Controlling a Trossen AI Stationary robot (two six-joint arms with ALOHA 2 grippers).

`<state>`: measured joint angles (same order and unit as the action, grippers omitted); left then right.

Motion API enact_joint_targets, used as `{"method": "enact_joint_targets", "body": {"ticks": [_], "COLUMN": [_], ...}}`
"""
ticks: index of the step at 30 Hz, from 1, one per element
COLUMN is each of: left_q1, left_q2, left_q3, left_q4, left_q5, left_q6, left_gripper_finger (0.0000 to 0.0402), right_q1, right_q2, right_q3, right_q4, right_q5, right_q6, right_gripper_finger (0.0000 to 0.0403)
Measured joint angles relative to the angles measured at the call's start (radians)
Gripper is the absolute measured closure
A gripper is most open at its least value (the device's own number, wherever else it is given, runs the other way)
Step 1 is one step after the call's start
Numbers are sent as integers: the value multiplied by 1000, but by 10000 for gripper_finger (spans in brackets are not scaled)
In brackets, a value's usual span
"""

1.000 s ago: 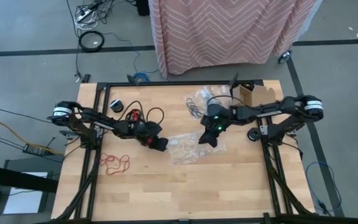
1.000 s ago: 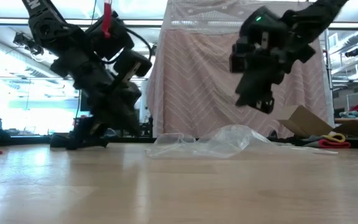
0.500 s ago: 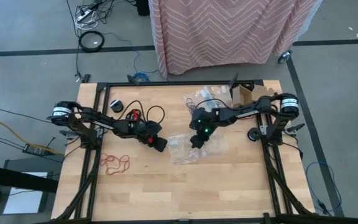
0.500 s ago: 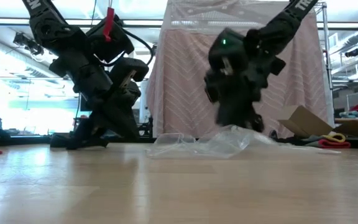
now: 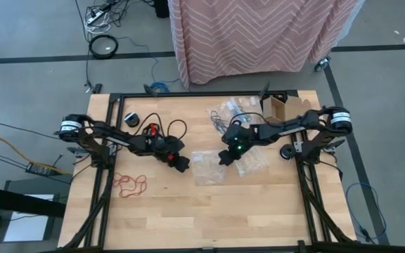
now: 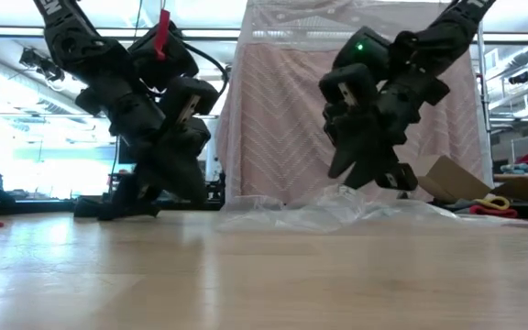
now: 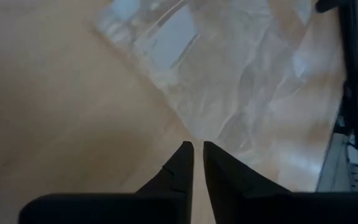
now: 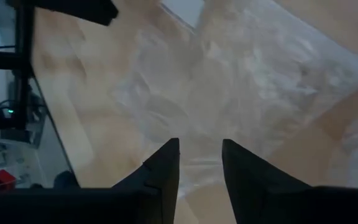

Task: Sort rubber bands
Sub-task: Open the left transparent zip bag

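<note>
A cluster of red rubber bands [image 5: 130,184] lies on the wood near the left arm. A dark grey-blue tangle also shows by the far bags, and a yellow loop by the cardboard box. A clear crinkly plastic bag [image 5: 208,169] lies flat at mid-table between the two grippers. My left gripper [image 5: 182,164] slants down at the bag's left end. Its fingers [image 7: 197,148] are open by a narrow gap, with only wood showing between them. My right gripper [image 5: 225,159] slants down over the bag's right part. It is open, and the bag [image 8: 229,81] fills its wrist view. My left gripper stands where the bag's near corner [image 7: 190,127] tapers off, right in front of its fingertips; I cannot tell whether they touch it. My right gripper has its fingertips [image 6: 365,180] just over the bag's raised hump [image 6: 337,198]; I cannot tell whether they touch it.
A second clear bag [image 5: 253,160] lies beside the first, and more bags [image 5: 225,112] lie at the far edge next to a small cardboard box [image 5: 280,107]. Black cables [image 5: 167,129] and a round black object [image 5: 131,118] lie at the far left. The near half is bare wood.
My right gripper has come down and toward the table's left, over the plastic bag, and has rolled about its own axis. The bag's hump has sunk and spread flatter. My left gripper has stayed in place.
</note>
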<state>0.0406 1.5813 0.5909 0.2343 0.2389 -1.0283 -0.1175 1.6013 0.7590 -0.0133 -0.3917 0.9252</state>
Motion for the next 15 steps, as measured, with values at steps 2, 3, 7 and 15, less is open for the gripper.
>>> {"method": "enact_joint_targets", "body": {"ticks": [2, 3, 7, 15], "left_q1": [6, 9, 18, 41], "left_q2": [20, 37, 103, 121], "left_q3": [0, 0, 4, 6], "left_q4": [16, 22, 60, 104], "left_q5": [17, 31, 74, 78], "left_q6": [-4, -8, -41, -84], "left_gripper_finger": [340, 334, 309, 285], "right_q1": [0, 1, 10, 45], "right_q2": [-4, 0, 46, 114], "right_q3": [-7, -13, -16, -15], "right_q4": [11, 10, 20, 76], "right_q5": [0, -1, -2, 4], "right_q6": [6, 7, 11, 67], "right_gripper_finger": [289, 289, 298, 317]}}
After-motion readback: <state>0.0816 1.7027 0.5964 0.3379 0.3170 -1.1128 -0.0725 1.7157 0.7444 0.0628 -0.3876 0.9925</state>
